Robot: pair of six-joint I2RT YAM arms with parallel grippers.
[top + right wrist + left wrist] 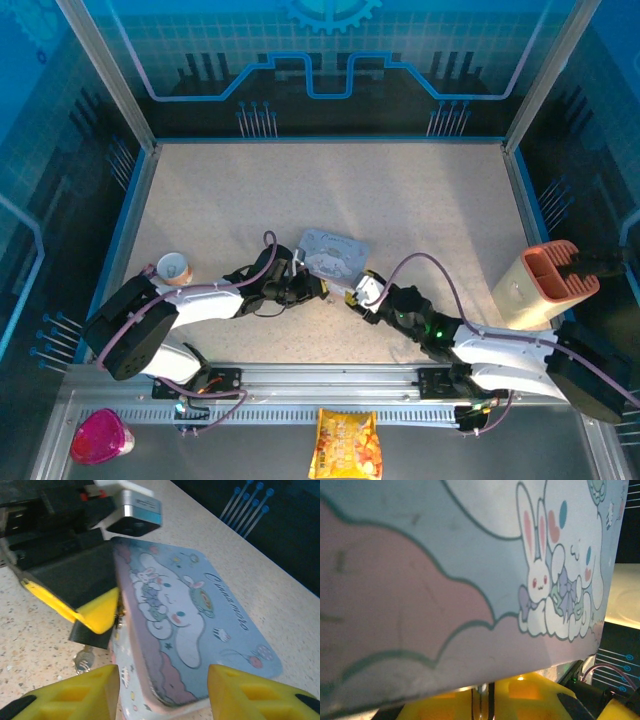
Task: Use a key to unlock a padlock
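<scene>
The padlock's dark body [91, 636] hangs at the side of the pastel cartoon tin [190, 615], by its small brass clasp. Below the body shows the silvery key's [82, 660] round bow. My left gripper [487, 696] is pressed up against the tin [445, 580], its yellow fingers [535, 697] nearly together with a thin silvery piece [481, 700] between them. One of its yellow fingertips [95, 612] sits right on the padlock. My right gripper [162, 695] is open, fingers wide apart, with the tin's near corner between them. From above, both grippers [318, 288] [355, 293] meet at the tin's [335, 252] near edge.
A paper cup [174, 267] stands behind the left arm. A beige and orange holder [545, 285] stands at the right edge. A pink object [100, 437] and a snack bag [345, 443] lie in front of the metal rail.
</scene>
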